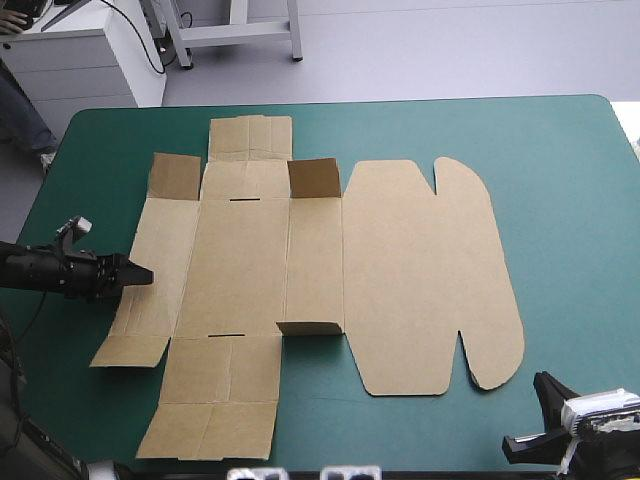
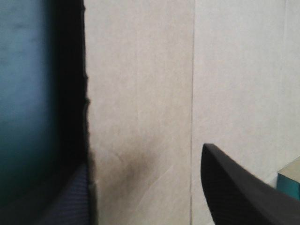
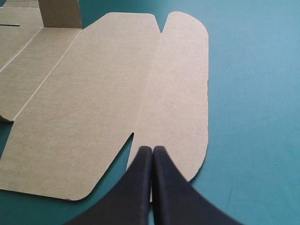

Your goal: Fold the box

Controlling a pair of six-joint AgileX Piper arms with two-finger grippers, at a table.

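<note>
Closest to me, the right gripper (image 3: 152,150) is mostly cut off from above, down by the near edge of the teal-green cover (image 1: 570,200); its wrist view shows the black fingers (image 3: 168,187) pressed together, the box (image 1: 400,270) just ahead; box lies flat mid-cover, a few small flaps (image 1: 314,178) standing; left gripper (image 1: 140,273) at its left edge, fingers apart, board's edge between them; whether one's underneath, can't tell.

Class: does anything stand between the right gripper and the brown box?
Nothing visible does. The right gripper, fingers shut, points straight at the box, its tips short of the nearest rounded flap.
</note>
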